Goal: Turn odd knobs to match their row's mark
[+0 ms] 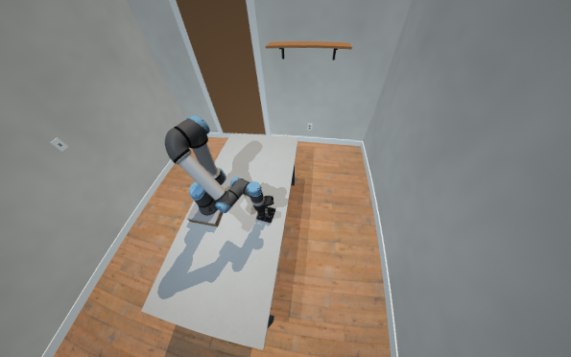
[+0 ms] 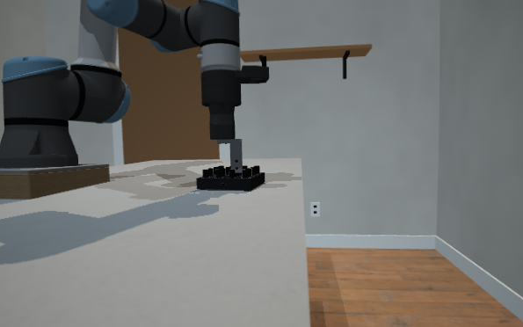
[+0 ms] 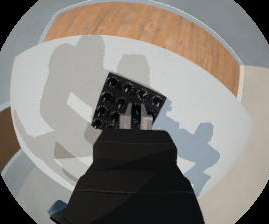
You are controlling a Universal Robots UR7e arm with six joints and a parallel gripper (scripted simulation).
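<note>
The black knob box [image 2: 230, 179] stands on its feet on the white table, near the table's right edge; it also shows in the top view [image 1: 266, 214] and in the wrist view [image 3: 128, 103]. Its black knobs stand up in rows; the white lines and printed names are too small to read. My gripper [image 2: 236, 169] points straight down into the box, with its fingers low among the knobs. In the wrist view the pale fingers sit narrow around one knob in the second row from the box's far edge. Which knob it is, I cannot tell.
The arm's base [image 2: 37, 132] stands on a wooden plate [image 2: 37, 180] to the left of the box. The table's right edge [image 2: 302, 207] runs close past the box. A wall shelf [image 2: 305, 53] hangs well behind.
</note>
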